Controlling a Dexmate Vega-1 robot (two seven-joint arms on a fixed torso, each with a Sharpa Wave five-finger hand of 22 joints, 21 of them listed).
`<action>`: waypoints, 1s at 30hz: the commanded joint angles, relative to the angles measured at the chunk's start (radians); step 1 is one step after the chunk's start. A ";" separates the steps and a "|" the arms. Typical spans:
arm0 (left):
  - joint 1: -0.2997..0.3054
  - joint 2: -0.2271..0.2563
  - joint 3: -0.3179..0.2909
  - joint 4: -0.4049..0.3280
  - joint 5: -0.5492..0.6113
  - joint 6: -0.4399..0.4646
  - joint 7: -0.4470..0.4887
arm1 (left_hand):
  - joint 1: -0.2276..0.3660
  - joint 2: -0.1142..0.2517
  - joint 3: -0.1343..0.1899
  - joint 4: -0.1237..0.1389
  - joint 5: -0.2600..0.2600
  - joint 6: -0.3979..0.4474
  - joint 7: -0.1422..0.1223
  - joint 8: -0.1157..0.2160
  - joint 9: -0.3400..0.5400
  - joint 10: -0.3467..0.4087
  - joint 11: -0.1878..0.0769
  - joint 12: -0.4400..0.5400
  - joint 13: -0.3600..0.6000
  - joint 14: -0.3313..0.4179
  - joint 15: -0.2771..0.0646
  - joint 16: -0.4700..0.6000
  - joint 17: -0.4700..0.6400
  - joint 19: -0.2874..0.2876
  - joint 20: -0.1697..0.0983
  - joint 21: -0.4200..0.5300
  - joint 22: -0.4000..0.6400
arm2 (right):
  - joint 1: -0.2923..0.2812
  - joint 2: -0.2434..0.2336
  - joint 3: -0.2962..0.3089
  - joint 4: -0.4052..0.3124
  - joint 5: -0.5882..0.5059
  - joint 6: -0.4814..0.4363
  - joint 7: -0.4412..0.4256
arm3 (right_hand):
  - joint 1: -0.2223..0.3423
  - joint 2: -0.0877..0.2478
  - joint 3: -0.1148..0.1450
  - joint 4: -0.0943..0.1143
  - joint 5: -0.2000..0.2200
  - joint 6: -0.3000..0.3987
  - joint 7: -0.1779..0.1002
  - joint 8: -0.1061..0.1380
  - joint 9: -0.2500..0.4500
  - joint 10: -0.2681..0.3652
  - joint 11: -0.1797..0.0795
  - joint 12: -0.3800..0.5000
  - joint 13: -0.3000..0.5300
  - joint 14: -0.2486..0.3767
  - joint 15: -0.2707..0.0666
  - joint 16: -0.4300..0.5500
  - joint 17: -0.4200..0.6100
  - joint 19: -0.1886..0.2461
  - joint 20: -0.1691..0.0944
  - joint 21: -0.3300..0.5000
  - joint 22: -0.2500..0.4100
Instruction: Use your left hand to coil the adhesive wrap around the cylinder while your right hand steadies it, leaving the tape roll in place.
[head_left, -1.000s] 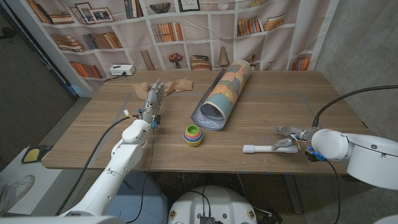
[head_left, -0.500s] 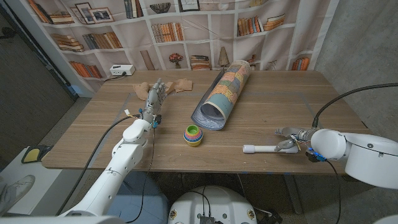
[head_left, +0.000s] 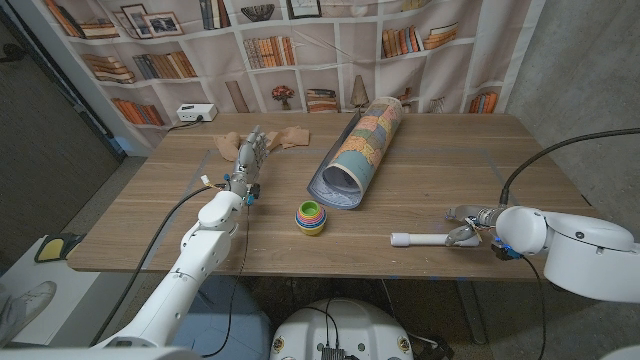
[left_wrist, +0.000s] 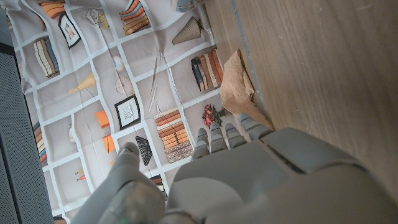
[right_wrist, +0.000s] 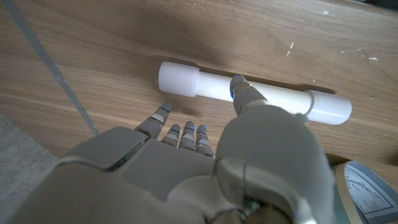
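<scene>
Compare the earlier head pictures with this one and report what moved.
Very little. The right arm's forearm shell drew slightly further into the head picture, while the right hand stays beside the white tube, thumb against it in the wrist view. The left hand stays raised near the tan wrap. Rolled poster and stacked cups are unmoved.

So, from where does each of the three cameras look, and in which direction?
Head view: above, looking down at the table; both arms show.
Left wrist view: behind the left hand, toward the tan wrap.
Right wrist view: behind the right hand, over the white cylinder.
Head and right wrist views share the cylinder.
</scene>
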 joint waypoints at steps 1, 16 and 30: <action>-0.005 -0.003 0.001 0.009 0.004 0.005 -0.001 | -0.001 0.007 0.002 -0.006 0.000 0.006 -0.003 -0.001 0.006 0.004 -0.002 0.003 0.005 -0.004 -0.007 0.006 0.004 -0.003 0.003 0.008 0.005 | 0.118 0.017 -0.143 -0.004 -0.076 -0.057 0.055 | 0.009 -0.002 -0.002 0.011 -0.001 0.001 -0.023 0.002 0.004 0.004 -0.019 0.009 0.008 0.008 -0.013 0.009 0.003 0.021 -0.007 0.009 0.002; -0.009 -0.006 0.002 0.015 0.009 0.005 0.000 | -0.001 0.008 0.002 -0.007 0.000 0.004 -0.004 -0.002 0.006 0.005 -0.003 0.003 0.005 -0.004 -0.007 0.006 0.004 -0.004 0.003 0.007 0.005 | 0.114 0.029 -0.152 0.009 -0.091 -0.056 0.048 | -0.010 0.008 -0.018 0.028 -0.005 0.060 -0.057 0.018 0.011 0.048 -0.037 0.032 0.028 0.072 -0.037 0.035 0.012 0.057 -0.016 0.011 0.003; -0.010 -0.008 0.005 0.017 0.010 0.006 -0.006 | -0.001 0.007 0.003 -0.007 0.000 0.006 -0.004 -0.001 0.006 0.005 -0.002 0.003 0.005 -0.004 -0.007 0.006 0.004 -0.003 0.003 0.008 0.005 | 0.125 0.031 -0.185 -0.004 -0.121 -0.089 0.045 | -0.009 0.018 -0.027 0.027 -0.007 0.169 -0.092 0.047 0.013 0.122 -0.071 0.064 0.045 0.120 -0.056 0.050 0.018 0.083 -0.022 0.010 0.003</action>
